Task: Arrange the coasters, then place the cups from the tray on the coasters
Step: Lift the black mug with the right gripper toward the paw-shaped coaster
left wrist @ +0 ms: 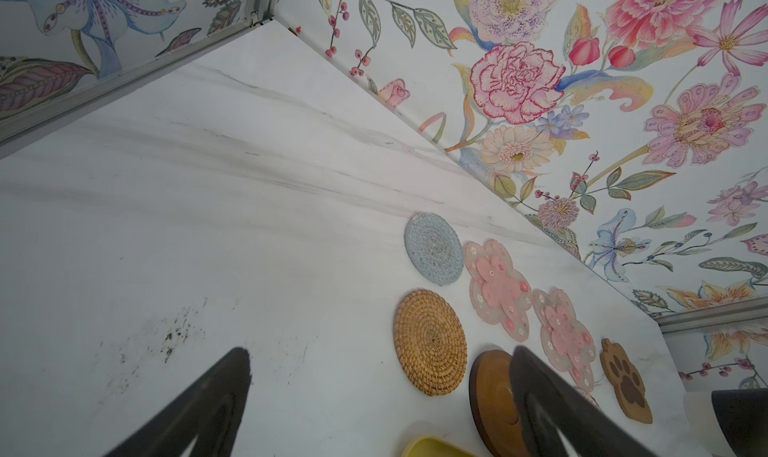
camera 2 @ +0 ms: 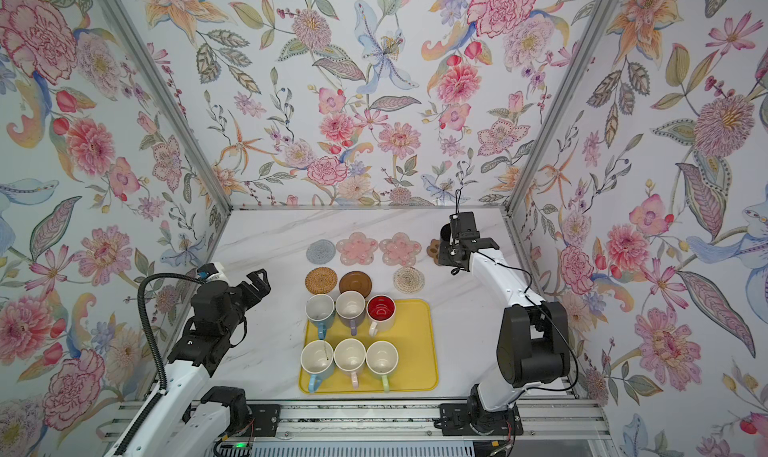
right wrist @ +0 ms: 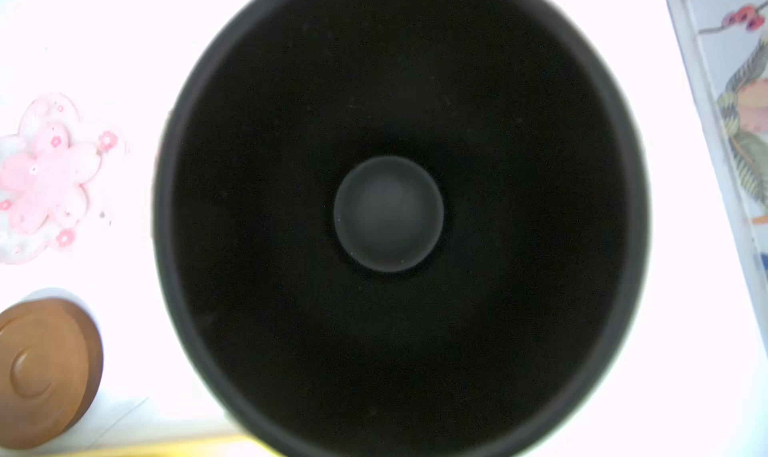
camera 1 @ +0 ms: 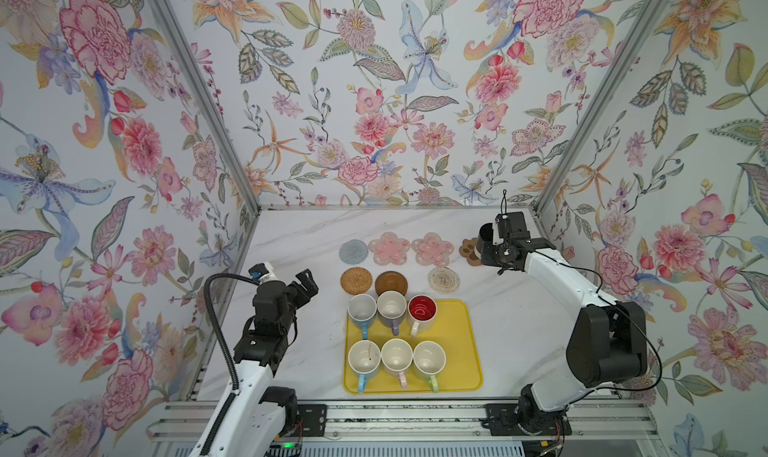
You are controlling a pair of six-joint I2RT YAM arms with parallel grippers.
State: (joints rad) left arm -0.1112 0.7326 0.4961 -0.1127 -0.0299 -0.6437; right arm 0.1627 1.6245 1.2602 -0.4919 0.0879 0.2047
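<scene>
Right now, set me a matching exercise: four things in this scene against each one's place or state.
Things: 1 black cup; 2 red-inside cup; 3 rattan coaster; 4 left gripper.
States: A on the tray; B jaws open, empty; C in the right gripper; D bare, on the table.
Pairs: 1-C, 2-A, 3-D, 4-B.

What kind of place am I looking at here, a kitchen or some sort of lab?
Probably a robot test booth dressed like a home, not a real kitchen: flowered wallpaper panels set in bare aluminium frame posts, a white marble-look tabletop, and two white-and-black robot arms mounted on a metal rail.
</scene>
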